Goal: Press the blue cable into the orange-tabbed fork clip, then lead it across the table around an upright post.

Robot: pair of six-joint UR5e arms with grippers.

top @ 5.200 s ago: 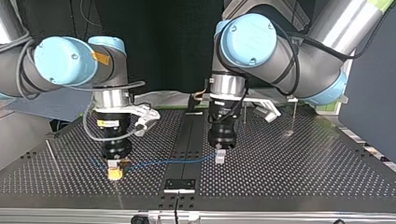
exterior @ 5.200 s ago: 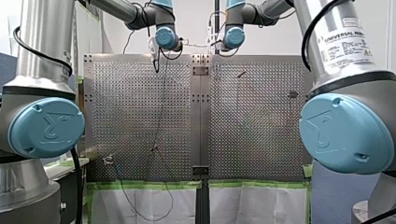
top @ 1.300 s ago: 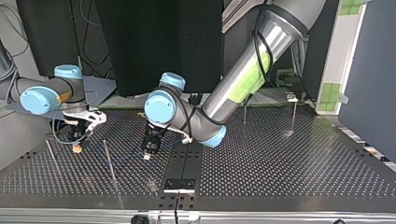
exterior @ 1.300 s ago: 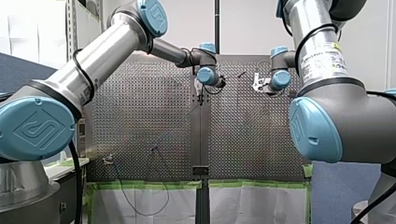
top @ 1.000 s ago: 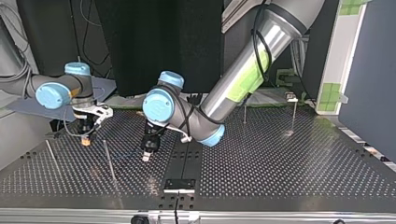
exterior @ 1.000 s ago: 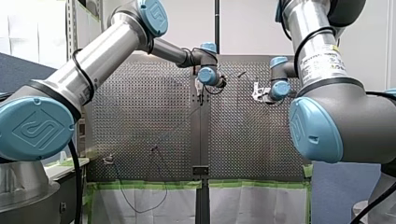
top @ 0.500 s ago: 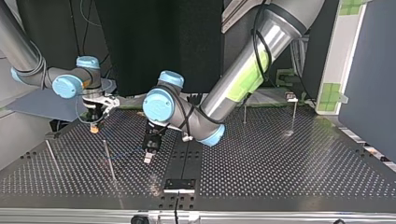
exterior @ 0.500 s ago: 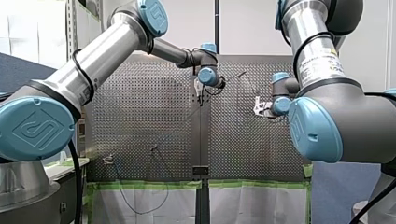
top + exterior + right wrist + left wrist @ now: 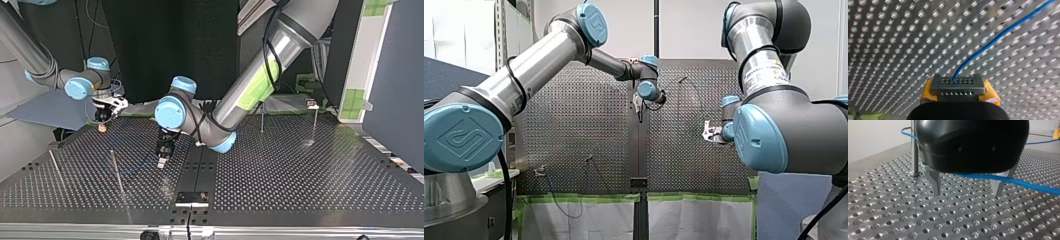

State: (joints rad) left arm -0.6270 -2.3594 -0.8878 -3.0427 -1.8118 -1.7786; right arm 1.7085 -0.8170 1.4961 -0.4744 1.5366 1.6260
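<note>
The blue cable (image 9: 1008, 180) runs loose across the gap between my left gripper's (image 9: 967, 192) metal fingers (image 9: 934, 182), just under its black body. That gripper stands open, low over the perforated table (image 9: 300, 170), beside an upright post (image 9: 914, 150). In the top view my left gripper (image 9: 162, 162) is right of that post (image 9: 116, 172). My right gripper (image 9: 102, 127) hangs at the back left; its yellow pads (image 9: 926, 93) hold a grey holed block, from which the cable (image 9: 988, 43) leads away over the plate. No orange-tabbed clip is clearly recognisable.
More upright posts stand at the top view's left (image 9: 55, 167) and back right (image 9: 315, 122) (image 9: 261, 120). A small fixture (image 9: 540, 171) sits near the front view's lower left, with cable hanging over the table edge (image 9: 564, 215).
My right gripper has carried the cable end toward the back of the top view, past the post, and lower in the front view. My left arm has moved well to the left in the top view.
</note>
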